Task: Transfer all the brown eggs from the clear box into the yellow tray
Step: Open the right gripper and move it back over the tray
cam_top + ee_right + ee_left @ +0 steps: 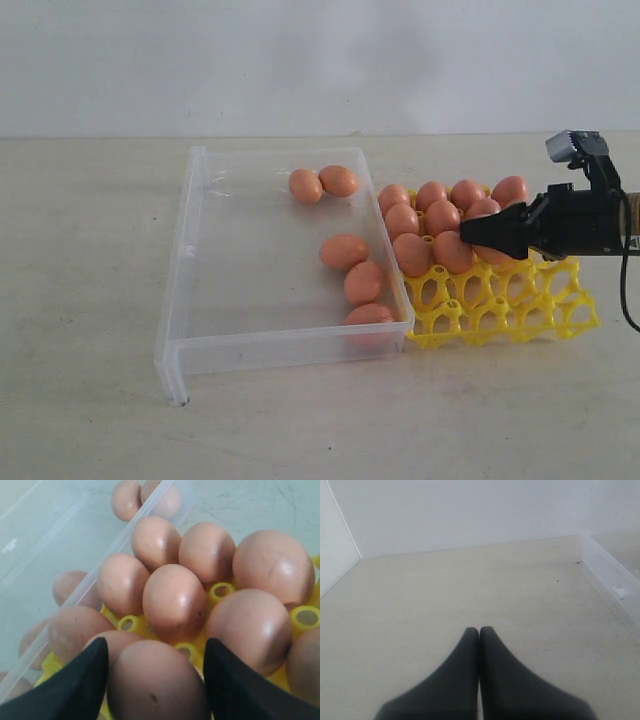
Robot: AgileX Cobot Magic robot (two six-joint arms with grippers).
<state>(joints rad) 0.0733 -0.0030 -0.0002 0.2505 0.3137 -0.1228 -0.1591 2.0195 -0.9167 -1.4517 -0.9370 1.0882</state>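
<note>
The clear box [190, 250] lies left of centre with several brown eggs [344, 251] loose in it, two at the far end and three along its right wall. Against that wall stands the yellow tray [520, 310], its far rows filled with several eggs [440, 215]. My right gripper [468, 236] hovers low over the tray. In the right wrist view, that gripper [155, 641] stands open, its fingers on either side of one egg [155, 680] sitting in the tray [127, 624]. My left gripper [479, 629] is shut on nothing above bare table, outside the exterior view.
The near rows of tray cups [500, 318] hold nothing. A side wall of the clear box [607, 572] shows in the left wrist view. A pale wall [320, 60] rises behind the table [90, 400].
</note>
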